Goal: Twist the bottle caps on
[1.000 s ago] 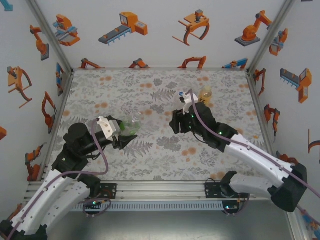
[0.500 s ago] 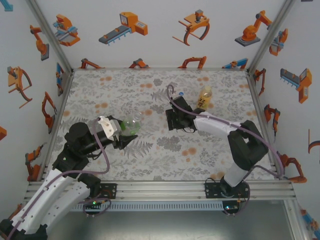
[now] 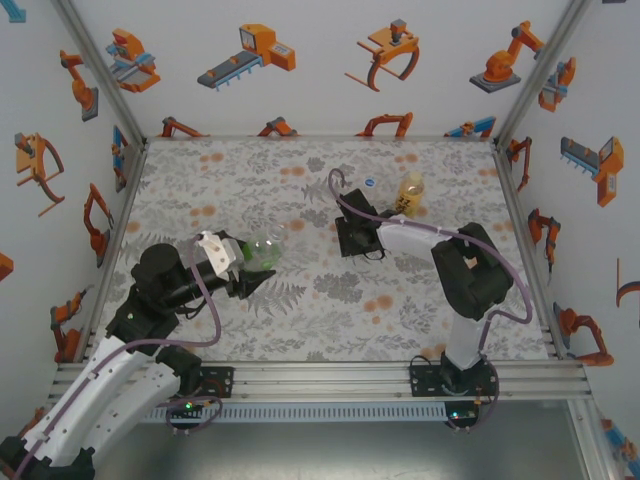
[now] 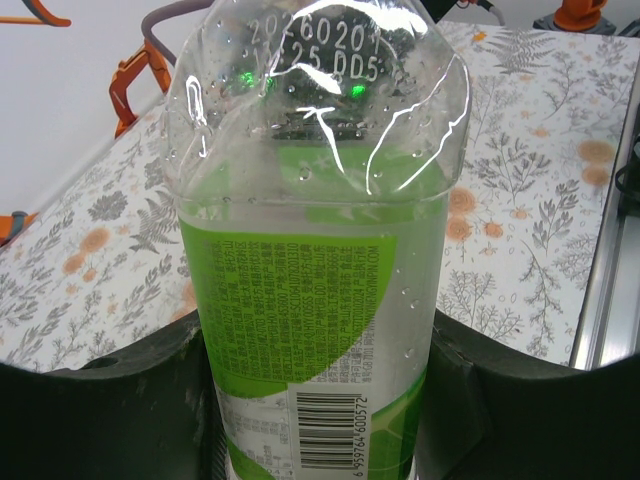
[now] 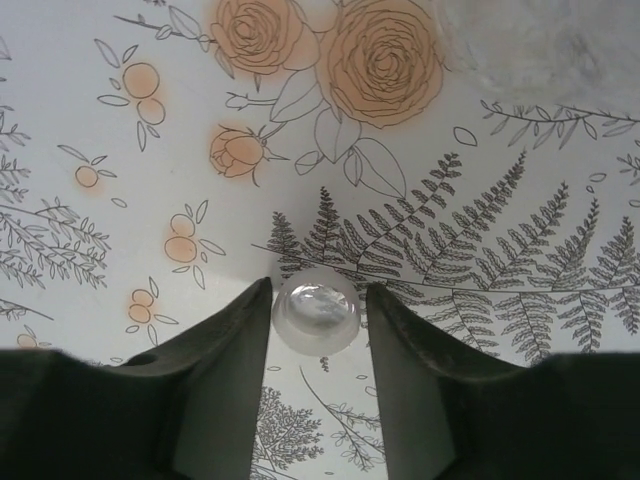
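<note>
1. Overhead view, left side of the flowered table (image 3: pixel 300 320): the left gripper (image 3: pixel 252 264) is at about 9 o'clock from the table's middle. It is pinched on the green-tinted bottle (image 3: pixel 265 247), which it holds off the surface.
2. The bottle's long axis runs from the gripper toward roughly 2 o'clock, so its far end faces the right arm's side. In the left wrist view the dark fingers (image 4: pixel 110 400) press both sides of the green label. The clear shoulder rises beyond them, and the neck itself cannot be made out.
3. Just right of the table's middle, the right gripper (image 3: pixel 357 238) points down at the surface, at about 3 o'clock from the held bottle and well apart from it.
4. In the right wrist view a small white cap (image 5: pixel 315 312) lies flat on the table, directly between this gripper's two fingers (image 5: pixel 225 370). They stand narrow and close against it on either side. Whether they already squeeze it cannot be told.
5. The coming move likely turns on this: the cap sits at the right gripper, and the bottle's far end lies toward 9 o'clock from it. The right arm is by far the nearer one to carry the cap across.
6. Further right and toward the far wall, at about 1 o'clock from the right gripper, a white cap with a blue centre (image 3: pixel 371 183) tops a clear standing bottle.
7. Just beside it at 3 o'clock, the yellow-orange bottle (image 3: pixel 410 192) stands upright, with neither gripper touching it.
</note>
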`<state>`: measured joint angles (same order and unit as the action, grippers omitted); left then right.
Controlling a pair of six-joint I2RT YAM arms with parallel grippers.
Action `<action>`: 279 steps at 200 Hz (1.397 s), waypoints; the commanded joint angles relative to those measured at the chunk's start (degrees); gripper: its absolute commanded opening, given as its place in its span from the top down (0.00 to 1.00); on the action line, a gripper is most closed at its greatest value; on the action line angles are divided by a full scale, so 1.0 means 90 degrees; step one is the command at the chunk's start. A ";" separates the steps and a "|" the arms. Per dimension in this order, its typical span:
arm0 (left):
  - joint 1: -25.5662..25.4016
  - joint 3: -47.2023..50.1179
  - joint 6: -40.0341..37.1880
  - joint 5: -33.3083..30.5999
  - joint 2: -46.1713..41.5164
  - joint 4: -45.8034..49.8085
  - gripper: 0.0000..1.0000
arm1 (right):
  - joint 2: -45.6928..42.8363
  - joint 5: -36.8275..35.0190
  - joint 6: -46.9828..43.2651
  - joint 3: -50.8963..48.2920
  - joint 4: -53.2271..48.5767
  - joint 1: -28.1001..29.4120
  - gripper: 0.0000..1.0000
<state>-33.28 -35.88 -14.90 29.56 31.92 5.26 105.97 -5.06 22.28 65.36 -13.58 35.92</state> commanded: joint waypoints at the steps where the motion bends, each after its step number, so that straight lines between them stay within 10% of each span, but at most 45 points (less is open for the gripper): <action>1: 0.0034 -0.0235 -0.0115 0.0016 -0.0008 0.0020 0.59 | -0.0063 0.0167 -0.0025 0.0037 0.0065 0.0013 0.62; 156: 0.0037 -0.0252 -0.0123 0.0026 -0.0012 0.0039 0.59 | -0.1413 -0.0199 0.0768 -0.1081 -0.0821 0.1396 0.70; 279: 0.0037 -0.0252 -0.0098 0.0054 0.0002 0.0022 0.59 | -0.1976 -0.0322 0.1110 -0.1396 -0.0938 0.1804 0.54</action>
<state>-33.28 -35.90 -15.14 29.58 32.38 5.65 89.71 -7.18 31.09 51.11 -20.38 51.57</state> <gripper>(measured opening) 0.545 0.479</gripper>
